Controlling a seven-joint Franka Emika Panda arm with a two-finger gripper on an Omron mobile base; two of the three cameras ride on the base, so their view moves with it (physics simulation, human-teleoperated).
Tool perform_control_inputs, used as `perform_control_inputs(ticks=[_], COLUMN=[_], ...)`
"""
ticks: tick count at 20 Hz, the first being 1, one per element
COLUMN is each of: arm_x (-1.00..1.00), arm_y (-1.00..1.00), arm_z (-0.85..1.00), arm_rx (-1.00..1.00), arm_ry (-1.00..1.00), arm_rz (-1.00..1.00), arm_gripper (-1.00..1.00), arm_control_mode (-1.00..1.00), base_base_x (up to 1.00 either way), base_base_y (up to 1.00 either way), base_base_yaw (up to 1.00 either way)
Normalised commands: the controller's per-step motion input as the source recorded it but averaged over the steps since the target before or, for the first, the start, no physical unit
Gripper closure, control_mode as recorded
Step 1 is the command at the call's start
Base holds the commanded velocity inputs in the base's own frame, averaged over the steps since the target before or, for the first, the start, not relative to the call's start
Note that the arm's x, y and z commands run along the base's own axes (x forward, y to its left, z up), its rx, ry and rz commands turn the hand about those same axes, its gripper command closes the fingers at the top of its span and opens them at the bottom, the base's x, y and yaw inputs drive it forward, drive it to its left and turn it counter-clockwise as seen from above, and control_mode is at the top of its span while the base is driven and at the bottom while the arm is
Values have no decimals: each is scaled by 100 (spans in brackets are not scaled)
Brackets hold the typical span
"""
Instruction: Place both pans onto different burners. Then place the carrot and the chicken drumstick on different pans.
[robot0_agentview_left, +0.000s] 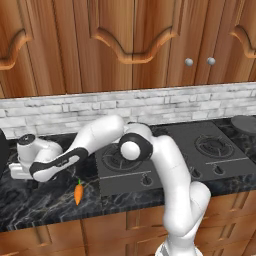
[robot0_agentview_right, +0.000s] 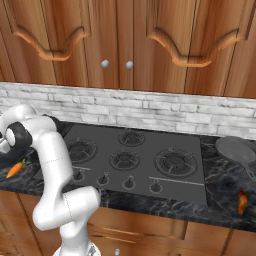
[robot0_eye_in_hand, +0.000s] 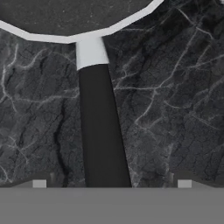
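The silver-rimmed pan lies on the dark marble counter, its black handle running down between my fingertips. My gripper is open, straddling the handle from above without closing on it. My hand hangs far left of the stove. The carrot lies on the counter near the front edge, left of the stovetop. The plain grey pan sits on the counter right of the stove, and the chicken drumstick lies in front of it. The burners are bare.
The dark stovetop has control knobs along its front. A white brick backsplash and wooden cabinets stand behind the counter. My arm crosses over the stove's left side.
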Motion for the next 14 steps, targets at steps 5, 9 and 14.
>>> perform_control_inputs(ticks=[5,9,14], arm_x=[0,0,4], arm_y=[1,0,-1], arm_z=[-11,0,15], arm_rx=[0,0,0], arm_ry=[0,0,0], arm_rz=[0,0,0], arm_gripper=[-100,100,100], arm_control_mode=[-100,-100,-100], base_base_x=[0,0,0], base_base_y=[0,0,0], base_base_yaw=[0,0,0])
